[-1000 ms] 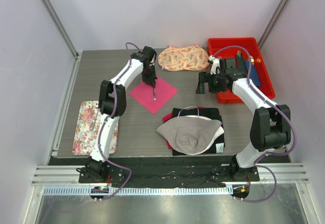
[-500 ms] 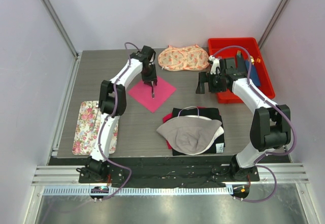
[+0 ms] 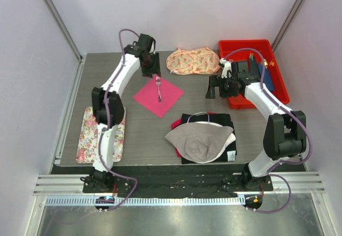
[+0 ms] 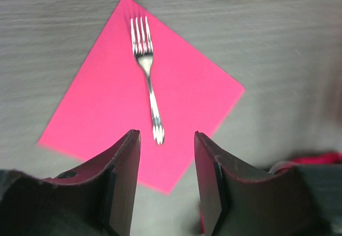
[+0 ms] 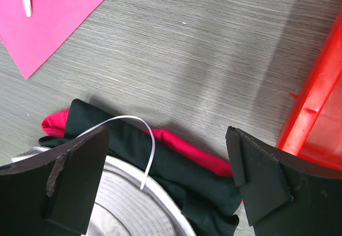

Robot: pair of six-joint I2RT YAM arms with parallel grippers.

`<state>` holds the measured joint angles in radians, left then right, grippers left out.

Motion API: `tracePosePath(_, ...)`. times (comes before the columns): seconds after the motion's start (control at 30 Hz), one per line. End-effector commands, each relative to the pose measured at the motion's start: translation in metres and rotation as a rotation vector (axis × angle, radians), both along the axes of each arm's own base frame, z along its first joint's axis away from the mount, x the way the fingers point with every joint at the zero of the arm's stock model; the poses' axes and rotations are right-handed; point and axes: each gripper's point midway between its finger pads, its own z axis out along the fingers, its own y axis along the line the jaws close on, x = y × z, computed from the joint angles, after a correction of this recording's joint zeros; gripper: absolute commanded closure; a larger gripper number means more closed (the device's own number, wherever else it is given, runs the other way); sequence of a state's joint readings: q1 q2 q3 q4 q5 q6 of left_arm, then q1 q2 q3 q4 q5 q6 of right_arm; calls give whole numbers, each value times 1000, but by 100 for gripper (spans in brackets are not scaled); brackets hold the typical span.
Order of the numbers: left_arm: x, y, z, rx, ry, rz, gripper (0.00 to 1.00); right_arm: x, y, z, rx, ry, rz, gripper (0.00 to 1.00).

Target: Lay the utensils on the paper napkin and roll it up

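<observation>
Paper napkin (image 3: 158, 98): lies flat on the grey tabletop (image 3: 139, 134) as a diamond, left of centre, one corner toward the far edge.

Fork (image 4: 146, 75): rests on the napkin along its middle, tines toward the far edge, handle end inside the sheet's border. Touches nothing else. No second silver utensil visible on the sheet.

Left gripper (image 4: 166, 137): hangs above the napkin's far part, clear of the fork. Fingers (image 4: 125, 166) parted, nothing between them.

Right gripper (image 5: 166, 139): hovers between the napkin and the red bin (image 3: 278, 75), just beside the bin's left wall. Fingers spread wide and empty, above bare tabletop and the edge of the black and red cloths (image 5: 176, 166).

Grey hat (image 3: 200, 142): sits on those cloths, near front centre.

Floral mat (image 3: 99, 131): lies at the left front, well apart from the napkin.
</observation>
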<state>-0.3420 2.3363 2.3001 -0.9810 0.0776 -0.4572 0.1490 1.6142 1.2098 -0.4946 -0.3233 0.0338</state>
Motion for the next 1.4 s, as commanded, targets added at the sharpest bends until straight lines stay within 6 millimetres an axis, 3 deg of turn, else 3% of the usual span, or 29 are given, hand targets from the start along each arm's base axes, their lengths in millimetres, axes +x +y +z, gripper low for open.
tracePosePath(0.0, -44, 35, 82, 16, -90, -90, 53, 1, 11, 36, 43, -97, 26, 0)
tracePosePath(0.03, -51, 52, 84, 27, -87, -109, 53, 0, 13, 37, 43, -101, 34, 0)
tracePosePath(0.07, -71, 62, 62, 29, -6, -130, 53, -1, 16, 39, 45, -105, 41, 0)
tracePosePath(0.1, -85, 79, 79, -26, -15, -134, 53, -3, 17, 41, 46, -112, 45, 0)
tracePosePath(0.13, -97, 89, 74, -44, 9, -135, 53, -4, 18, 41, 45, -116, 52, 0)
tracePosePath(0.17, -114, 103, 57, -49, 65, -143, 53, -5, 22, 42, 47, -120, 62, 0)
tracePosePath(0.2, -127, 129, 66, -47, 56, -108, 53, -6, 24, 41, 46, -119, 67, 0)
tracePosePath(0.33, -171, 195, 54, 89, 90, -144, 54, -7, 30, 39, 50, -114, 82, 0)
tracePosePath(0.4, -193, 221, 34, 116, 138, -172, 57, -7, 33, 38, 52, -110, 89, 0)
tracePosePath(0.5, -215, 247, 11, 142, 185, -190, 60, -5, 39, 36, 58, -100, 102, 0)
tracePosePath(0.6, -216, 272, -9, 205, 209, -165, 65, -5, 42, 34, 54, -89, 113, 0)
tracePosePath(0.73, -213, 286, -36, 268, 214, -164, 70, -5, 40, 34, 37, -92, 113, 0)
tracePosePath(0.77, -203, 291, -40, 289, 184, -154, 70, -5, 40, 33, 32, -92, 112, 0)
tracePosePath(0.9, -192, 293, -58, 287, 184, -146, 70, -6, 36, 30, 13, -91, 106, 0)
tracePosePath(1.13, -185, 288, -83, 241, 202, -155, 70, -6, 35, 26, 1, -82, 106, 0)
tracePosePath(1.37, -192, 283, -107, 207, 237, -144, 65, -5, 34, 22, -3, -72, 102, 0)
